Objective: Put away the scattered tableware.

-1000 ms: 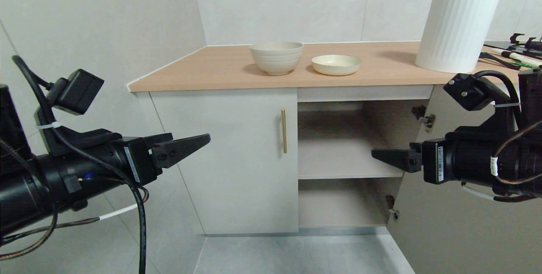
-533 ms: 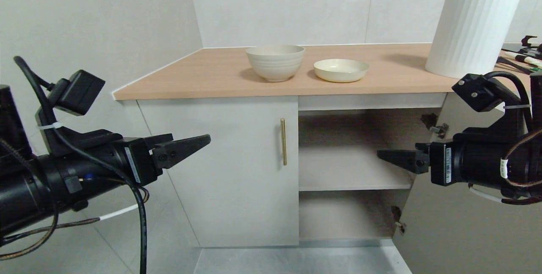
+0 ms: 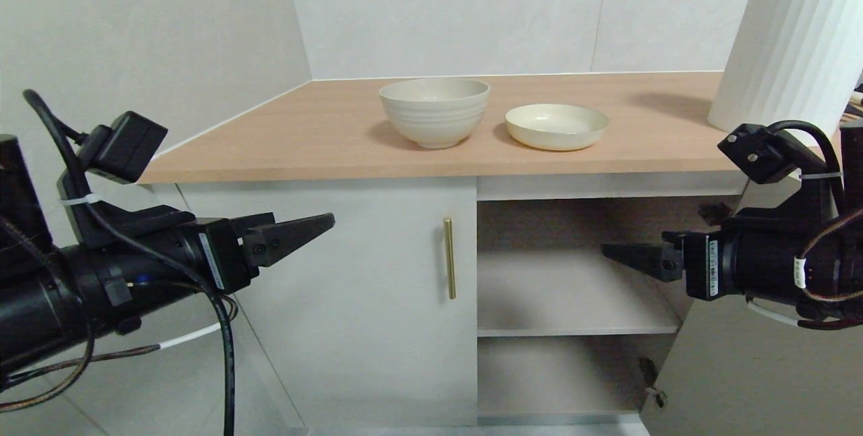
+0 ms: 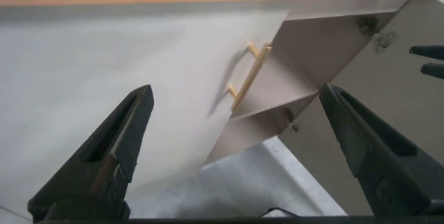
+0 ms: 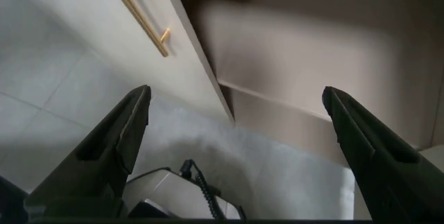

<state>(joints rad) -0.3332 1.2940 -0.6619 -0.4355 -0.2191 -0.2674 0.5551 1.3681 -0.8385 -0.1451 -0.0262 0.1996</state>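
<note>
Bowl [image 3: 434, 112] and plate [image 3: 557, 126] untouched on counter [image 3: 303, 146] | view has closed in: camera moved, not tableware | left gripper [image 3: 323, 224], right gripper [image 3: 610, 254] both spread, empty | cabinet [image 3: 573, 291] open; pickup pending

On the bench [image 3: 283, 146], a bowl [image 3: 435, 111] stands with a dish [image 3: 557, 126] just right of it and a tall cylinder [image 3: 789, 52] well right. Below the bowl is a shut cabinet door [image 3: 337, 301]; lower right of the bowl, an open compartment holds a shelf [image 3: 573, 301].

The white container [image 3: 789, 52] and cabinet door [image 3: 735, 382] run off the right edge.
</note>
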